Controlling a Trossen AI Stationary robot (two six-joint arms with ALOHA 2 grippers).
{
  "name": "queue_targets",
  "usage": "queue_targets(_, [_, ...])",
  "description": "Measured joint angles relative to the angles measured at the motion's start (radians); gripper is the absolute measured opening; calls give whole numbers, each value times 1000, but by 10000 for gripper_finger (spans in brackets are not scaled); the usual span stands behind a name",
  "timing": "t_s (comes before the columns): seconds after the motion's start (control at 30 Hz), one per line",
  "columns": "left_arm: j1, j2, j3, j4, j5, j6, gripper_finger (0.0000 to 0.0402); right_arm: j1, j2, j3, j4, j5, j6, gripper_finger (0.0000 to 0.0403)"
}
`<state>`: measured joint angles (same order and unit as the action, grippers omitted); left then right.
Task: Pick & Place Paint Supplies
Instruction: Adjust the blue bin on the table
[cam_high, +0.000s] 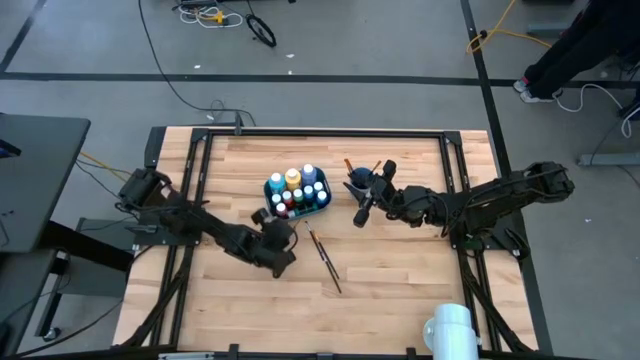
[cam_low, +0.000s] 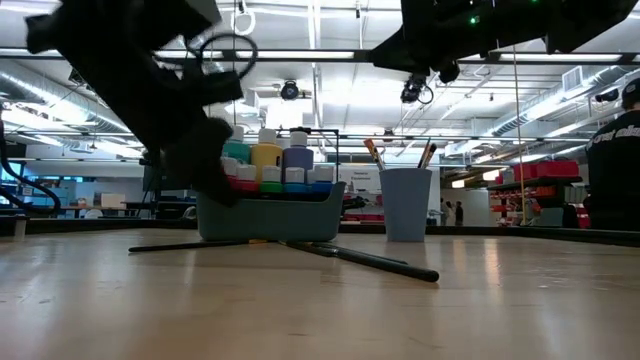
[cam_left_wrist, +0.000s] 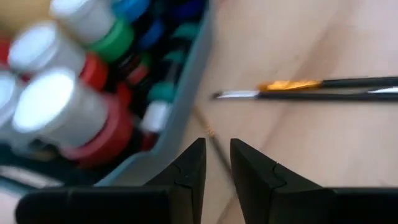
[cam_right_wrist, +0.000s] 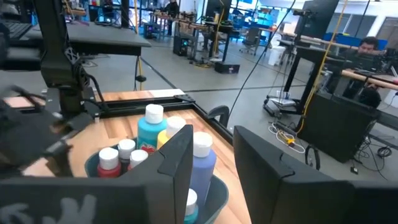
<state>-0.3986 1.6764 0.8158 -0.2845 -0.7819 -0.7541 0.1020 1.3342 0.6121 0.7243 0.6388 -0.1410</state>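
Paint bottles (cam_high: 296, 189) stand packed in the teal bin (cam_high: 322, 204); three paintbrushes (cam_high: 325, 259) lie just beside it. Left gripper (cam_high: 262, 216), at the bin's edge, shows a narrow gap, holding nothing; right gripper (cam_high: 361, 213), near the bin beside the blue cup (cam_high: 356, 183), is parted and empty.

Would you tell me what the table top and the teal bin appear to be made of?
Table top: looks like wood, pale planks with visible grain and a light satin sheen. Teal bin: probably moulded plastic, smooth, matte and uniform in colour, with thin walls and rounded corners.
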Motion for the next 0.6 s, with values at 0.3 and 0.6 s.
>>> queue_targets(0.3, [88, 47, -2, 8, 3, 57, 83, 0, 0, 0, 6, -2, 1, 119])
queue_targets(0.6, [245, 47, -2, -20, 0, 121, 83, 0, 0, 0, 8, -3, 1, 119])
